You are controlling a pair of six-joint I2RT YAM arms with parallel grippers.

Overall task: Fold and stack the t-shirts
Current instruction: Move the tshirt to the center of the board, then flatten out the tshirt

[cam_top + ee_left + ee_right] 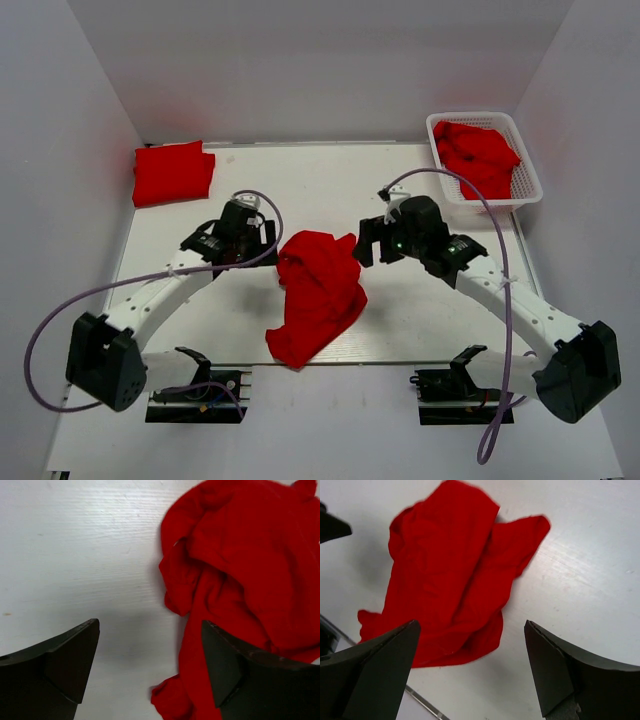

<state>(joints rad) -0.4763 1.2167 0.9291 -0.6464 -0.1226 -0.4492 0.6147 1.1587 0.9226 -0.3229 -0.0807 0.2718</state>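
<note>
A crumpled red t-shirt (315, 295) lies in a heap at the middle of the table, reaching to the near edge. My left gripper (264, 238) hangs open just left of its upper part. In the left wrist view the shirt (240, 570) fills the right side, and the left gripper (150, 630) straddles its left edge with nothing held. My right gripper (368, 243) stands open just right of the heap. From the right wrist the shirt (450, 575) lies ahead and to the left, and bare table shows between the jaws of the right gripper (471, 630). A folded red t-shirt (172, 172) rests at the far left corner.
A white lattice basket (470, 116) at the far right corner holds more red cloth (480, 155). White walls close in the table on the left, right and back. The table's near edge (420, 702) runs just below the heap.
</note>
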